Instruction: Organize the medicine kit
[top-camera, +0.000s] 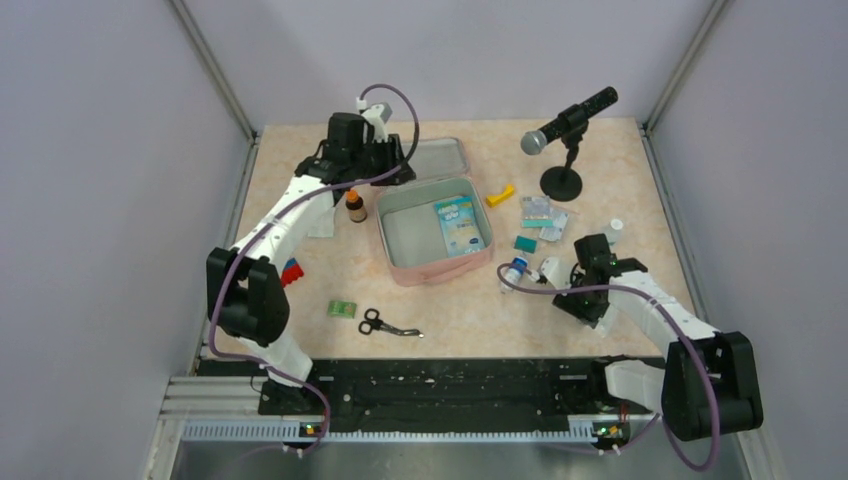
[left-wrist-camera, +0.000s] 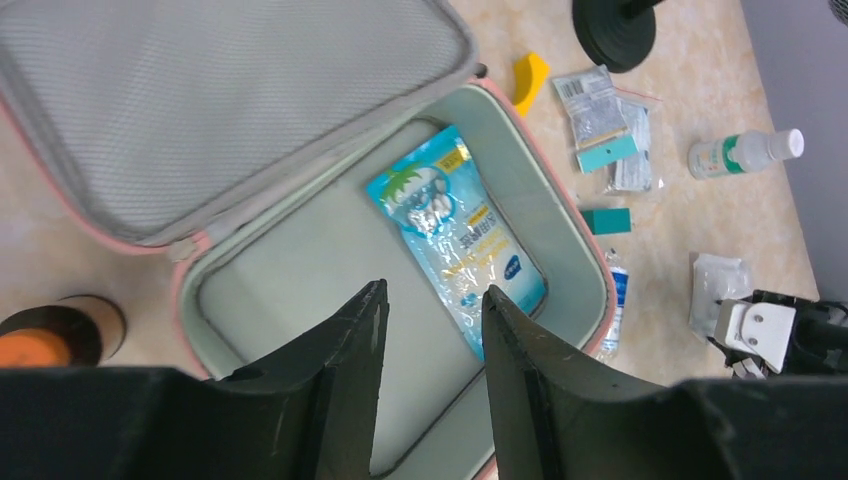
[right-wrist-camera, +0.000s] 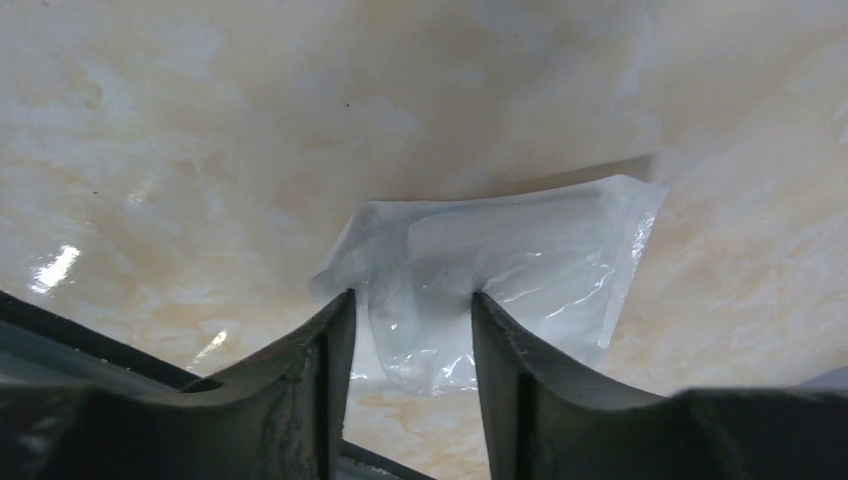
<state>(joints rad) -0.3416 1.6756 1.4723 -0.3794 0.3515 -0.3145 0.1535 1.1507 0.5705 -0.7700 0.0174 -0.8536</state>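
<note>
Closest to us were the two dark fingers of the left gripper (left-wrist-camera: 435, 290). They stood apart with nothing between them, hanging over the medicine kit (left-wrist-camera: 290, 260). The kit lay open right under that claw. Its grey-green base sat below and ahead of the fingertips. Its mesh-lined lid (left-wrist-camera: 200, 100) was thrown back flat, ahead and to the claw's left. Base and lid together made one long shape running from under the fingers away to the front-left, with the hinge crossing that line. The base alone looked nearly square, so we could not tell which of its sides was longer. A blue sachet (left-wrist-camera: 455, 240) lay flat inside, just ahead of the right finger and along the base's right wall. A brown bottle (left-wrist-camera: 50, 335) stood outside the kit, on the claw's left.

The left arm reached far out over the table, elbow raised and wrist turned down above the kit.

The right arm was folded low, with its forearm close to the table. The right gripper (right-wrist-camera: 412, 296) pointed down at a clear plastic packet (right-wrist-camera: 520, 250). Its fingers stood either side of the packet's near end. They had not yet pinched it, only straddled it.
</note>
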